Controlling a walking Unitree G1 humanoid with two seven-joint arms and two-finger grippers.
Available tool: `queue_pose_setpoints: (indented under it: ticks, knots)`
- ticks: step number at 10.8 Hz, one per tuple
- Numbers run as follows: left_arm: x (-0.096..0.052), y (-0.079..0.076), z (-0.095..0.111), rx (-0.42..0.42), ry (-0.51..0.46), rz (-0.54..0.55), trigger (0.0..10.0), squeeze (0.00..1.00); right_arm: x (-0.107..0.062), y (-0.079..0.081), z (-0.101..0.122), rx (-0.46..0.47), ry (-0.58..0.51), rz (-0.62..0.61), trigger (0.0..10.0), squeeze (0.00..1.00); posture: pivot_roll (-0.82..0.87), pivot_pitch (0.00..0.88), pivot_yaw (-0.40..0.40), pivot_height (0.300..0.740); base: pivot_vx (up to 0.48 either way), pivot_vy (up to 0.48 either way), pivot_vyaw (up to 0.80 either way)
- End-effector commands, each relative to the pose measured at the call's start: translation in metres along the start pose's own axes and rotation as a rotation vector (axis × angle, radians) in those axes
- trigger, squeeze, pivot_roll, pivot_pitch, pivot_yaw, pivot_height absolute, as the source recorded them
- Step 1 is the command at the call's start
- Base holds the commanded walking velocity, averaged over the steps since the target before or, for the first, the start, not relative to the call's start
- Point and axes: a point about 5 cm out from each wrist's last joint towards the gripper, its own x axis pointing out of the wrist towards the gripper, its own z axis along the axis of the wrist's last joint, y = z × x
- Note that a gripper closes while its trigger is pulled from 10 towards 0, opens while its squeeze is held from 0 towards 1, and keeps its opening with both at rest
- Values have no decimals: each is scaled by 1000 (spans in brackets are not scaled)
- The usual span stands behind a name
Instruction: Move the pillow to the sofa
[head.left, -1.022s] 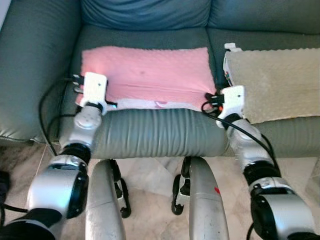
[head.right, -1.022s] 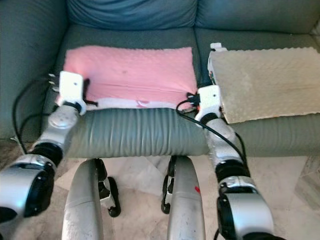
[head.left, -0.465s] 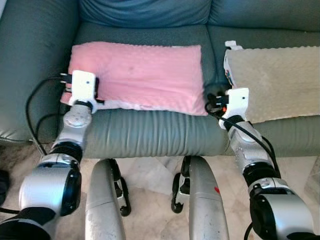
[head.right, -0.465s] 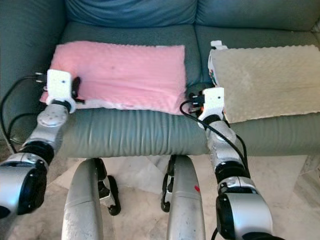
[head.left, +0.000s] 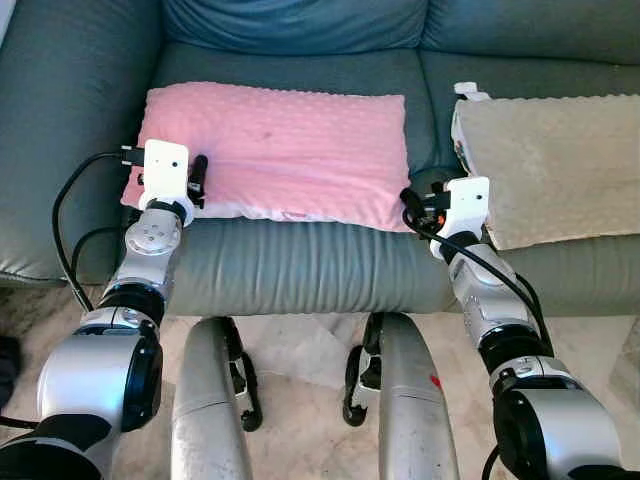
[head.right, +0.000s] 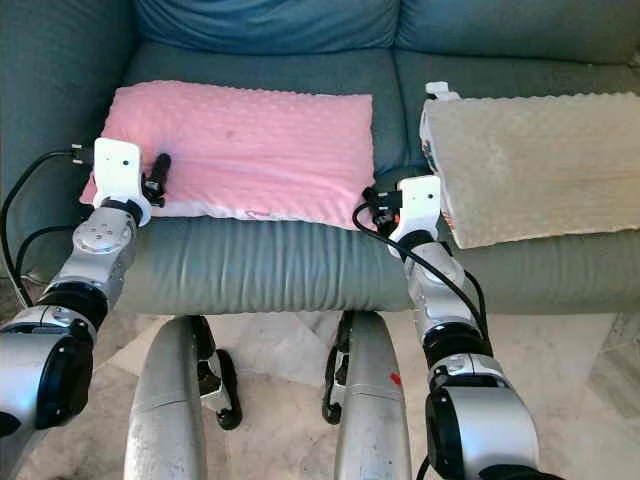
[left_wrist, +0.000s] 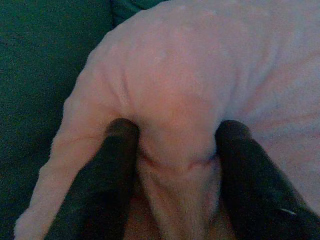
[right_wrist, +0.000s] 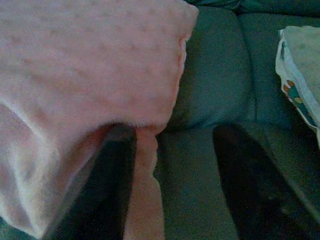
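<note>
Pillow: the pink pillow (head.left: 275, 150) was a soft rectangle with a dimpled, fleecy cover, and it lay flat on the sofa's left seat cushion, its front edge near the cushion's front.
Sofa: the sofa (head.left: 300, 262) was grey-green, leather-like, with gathered ridges along the front of the seat.
Beige pillow: a second pillow (head.left: 550, 160), beige with the same bumpy cover, sat on the right seat cushion, with a printed coloured edge at its near corner (pattern too small to read).
Left gripper: the left gripper (left_wrist: 172, 150) stood open with a fold of the pillow's front left corner between both black fingers (left_wrist: 107, 170).
Right gripper: the right gripper (right_wrist: 172, 165) stood spread at the pillow's front right corner, one finger on the pink edge, the other over bare cushion.
Writing: none could be read.
Change: compared with a second before, the pillow lay flatter and further left on the seat.
</note>
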Motion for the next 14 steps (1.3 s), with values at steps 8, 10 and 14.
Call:
queue_pose_setpoints:
  ticks: [8,10,14]
  knots:
    - [-22,20,-28,-38,7,38,10000,1000,-23,23,-22,56,-37,25,10000,1000,-95,211,-24,605,0,0,0]
    - [-31,12,-34,-68,-20,12,10000,1000,-38,22,-35,67,-7,9,10000,1000,-87,159,-23,605,0,0,0]
    - [-47,-7,-43,-125,-36,-65,10000,1000,-52,37,-38,98,-8,17,10000,1000,-83,102,-22,605,0,0,0]
